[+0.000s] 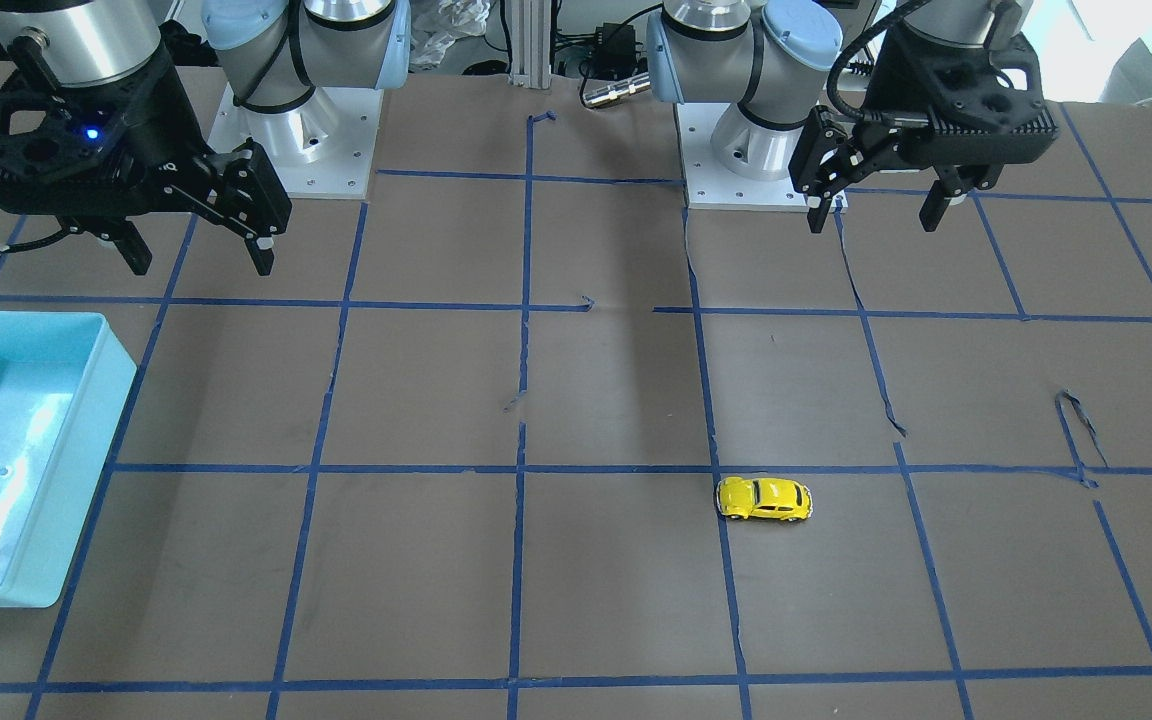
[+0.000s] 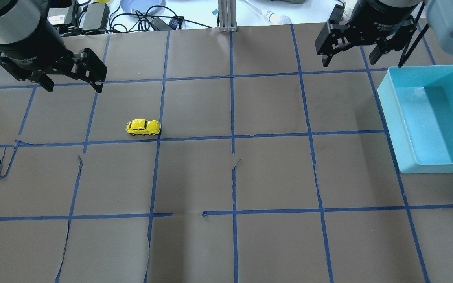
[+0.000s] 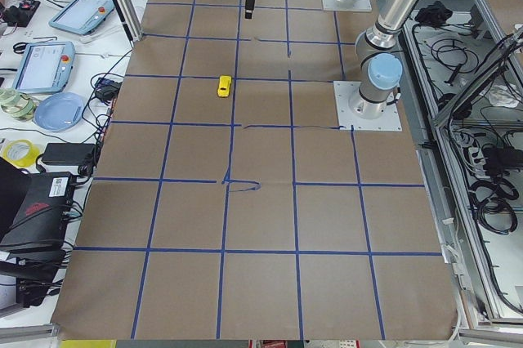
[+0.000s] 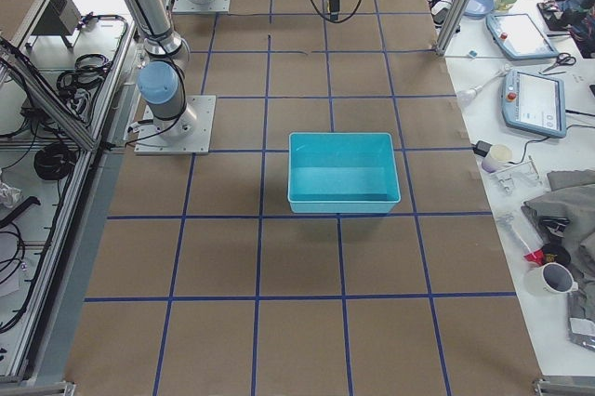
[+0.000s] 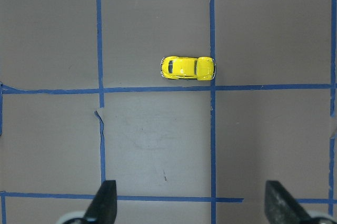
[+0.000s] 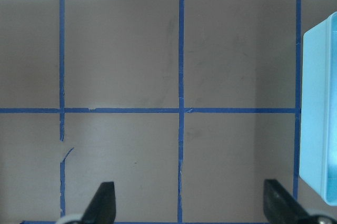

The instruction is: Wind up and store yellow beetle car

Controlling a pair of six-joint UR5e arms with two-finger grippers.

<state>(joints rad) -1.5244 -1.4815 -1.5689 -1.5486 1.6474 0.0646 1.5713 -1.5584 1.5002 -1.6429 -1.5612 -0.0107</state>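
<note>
The yellow beetle car [image 2: 143, 127] stands on its wheels on the brown table, just above a blue tape line; it also shows in the front view [image 1: 764, 498], the left side view [image 3: 224, 86] and the left wrist view [image 5: 188, 68]. My left gripper [image 2: 74, 88] is open and empty, held above the table to the left of the car and farther back [image 1: 876, 215]. In its wrist view the car lies ahead of the spread fingertips [image 5: 105, 203]. My right gripper [image 2: 348, 62] is open and empty, high up near the bin's far left corner [image 1: 201, 265].
A light blue open bin [image 2: 383, 98] stands on the robot's right side of the table, also in the front view [image 1: 116, 370], the right side view [image 4: 344, 201] and the right wrist view [image 6: 316, 108]. Blue tape lines form a grid on the brown table cover. Cables and gear lie beyond the far edge.
</note>
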